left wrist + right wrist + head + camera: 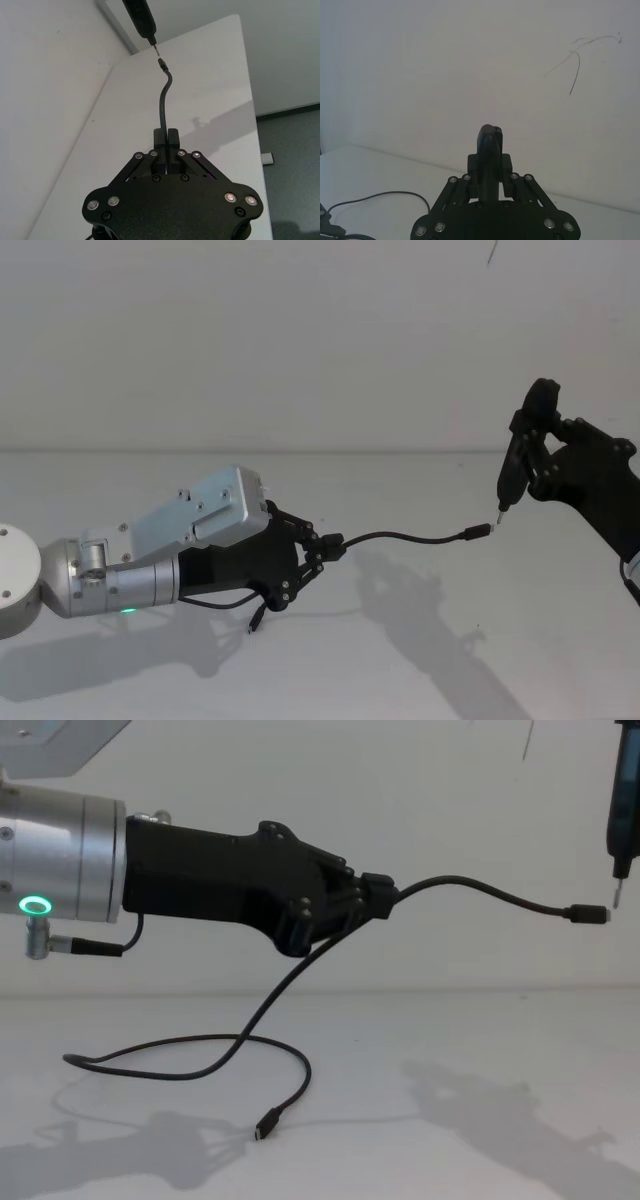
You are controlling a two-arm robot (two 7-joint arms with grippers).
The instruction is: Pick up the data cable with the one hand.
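Clamped near one end in the bulky black left pincer (378, 896), long thin black data cable (480, 890) raised off the white counter (480, 1070), free plug aimed toward 3 o'clock, slack trailing, seemingly for presentation to the right pincer's (535, 445) gripped narrow black tool (512, 472).

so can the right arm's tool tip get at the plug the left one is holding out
Probably yes. The left end effector is shut on the cable, holding its free plug out in open air. The tool tip in the right end effector sits just beside it, nothing between.
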